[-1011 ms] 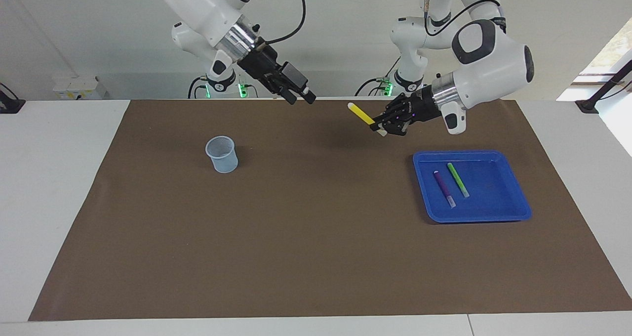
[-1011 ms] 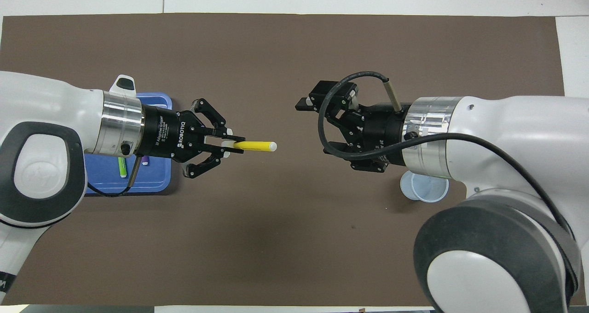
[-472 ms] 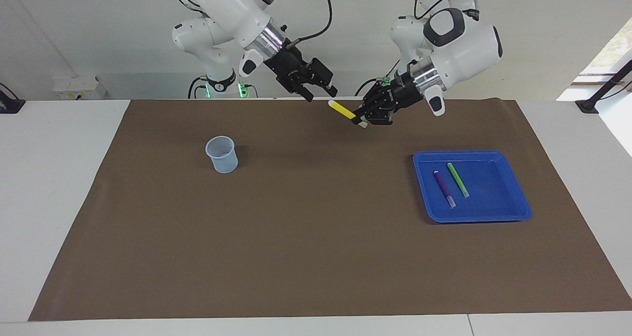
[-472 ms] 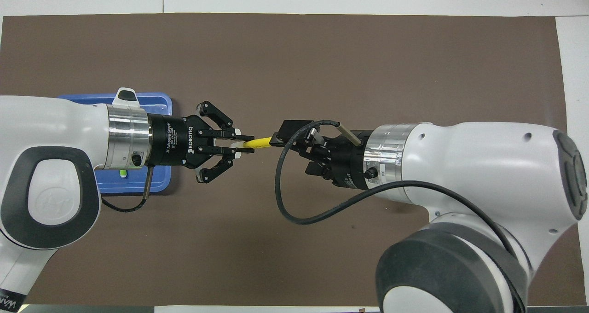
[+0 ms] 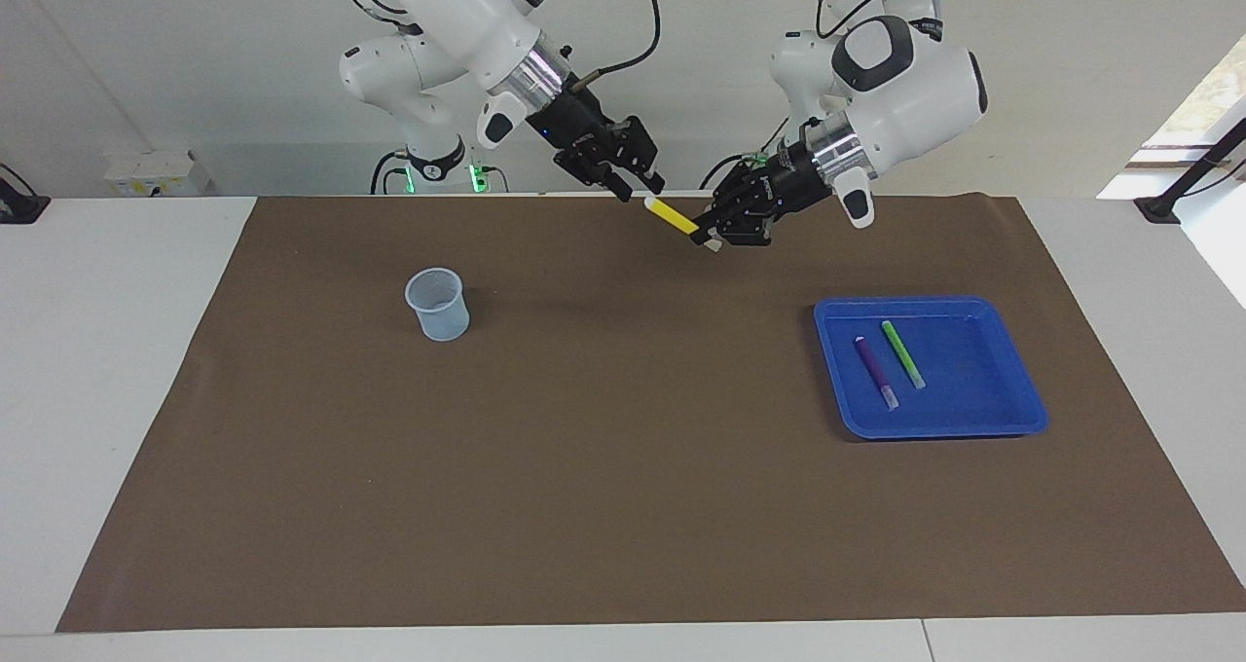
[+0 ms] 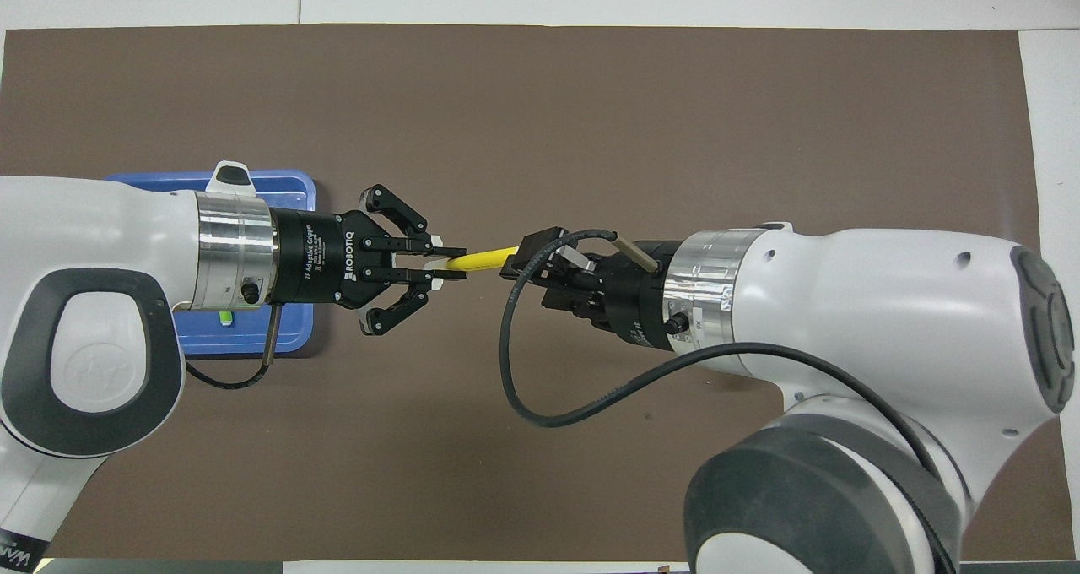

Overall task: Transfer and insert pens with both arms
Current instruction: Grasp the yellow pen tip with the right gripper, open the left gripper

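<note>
**Asker:** Which step are you on?

**Me:** The hand-over, as I judge it. My left pincer (image 5: pixel 703 237) pinches the yellow pen (image 5: pixel 672 214) at its pale end. It holds the pen up over the mat (image 5: pixel 623 506), between the two arms, tilted, with the free end toward my right arm.

**Asker:** And your right pincer?

**Me:** My right pincer (image 5: pixel 638 187) is at that free end. From overhead its tip covers the end of the pen. Its fingers are still spread, not yet pressed onto the pen.

**Asker:** Where are the others?

**Me:** The purple pen (image 5: pixel 876 372) and the green pen (image 5: pixel 903 354) lie side by side in the tray (image 5: pixel 1022 419), toward my left arm's end of the table. The cup (image 5: pixel 437 302) stands upright toward my right arm's end, well apart from the tray. I see no pen in it.

**Asker:** What does the next move call for?

**Me:** A firm pinch from the right pincer before the left one lets go. If the left lets go too soon, the pen drops to the mat. The left should also draw back along the pen's line, so it does not twist the pen in the new grip. Then the right arm must carry the pen over the cup and turn it upright, because the mouth is small for a slanted entry.
</note>
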`<state>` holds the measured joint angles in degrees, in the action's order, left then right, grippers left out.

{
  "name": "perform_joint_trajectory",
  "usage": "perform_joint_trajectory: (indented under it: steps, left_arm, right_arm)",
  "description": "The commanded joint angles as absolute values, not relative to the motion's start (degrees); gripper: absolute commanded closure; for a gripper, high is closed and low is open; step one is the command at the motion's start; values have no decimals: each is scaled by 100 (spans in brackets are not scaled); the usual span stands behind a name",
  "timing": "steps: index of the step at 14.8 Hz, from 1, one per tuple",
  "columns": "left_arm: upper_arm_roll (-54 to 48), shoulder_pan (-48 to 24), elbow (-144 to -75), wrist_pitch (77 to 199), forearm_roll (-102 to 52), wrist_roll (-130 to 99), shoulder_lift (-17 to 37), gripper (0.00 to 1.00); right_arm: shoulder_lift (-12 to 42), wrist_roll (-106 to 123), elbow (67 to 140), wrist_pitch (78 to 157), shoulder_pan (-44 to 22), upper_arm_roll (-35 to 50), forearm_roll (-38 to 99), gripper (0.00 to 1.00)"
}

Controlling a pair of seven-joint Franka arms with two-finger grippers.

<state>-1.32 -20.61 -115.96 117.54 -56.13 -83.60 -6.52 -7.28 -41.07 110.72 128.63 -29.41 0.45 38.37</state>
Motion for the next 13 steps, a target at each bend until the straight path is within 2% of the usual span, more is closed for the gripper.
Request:
perform_joint_trajectory:
  steps: [1, 4, 8, 13]
  left_arm:
    - [-79, -2136, -11795, 11892, -5730, -8420, -817, 100]
    - [-79, -2136, -11795, 11892, -5730, -8420, -817, 100]
    - [-79, -2136, -11795, 11892, -5757, -8420, -817, 100]
    - [-79, -2136, -11786, 11900, -5810, -8420, -826, 100]
  right_arm:
    - [-844, -4051, 11232, 13252, -2962, 53, 3762, 45]
    - [-826, -4034, 11241, 13359, -3006, 53, 3762, 45]
    - [-826, -4017, 11232, 13368, -3032, 53, 3762, 60]
    - [-712, -4025, 11197, 13561, -3085, 53, 3762, 60]
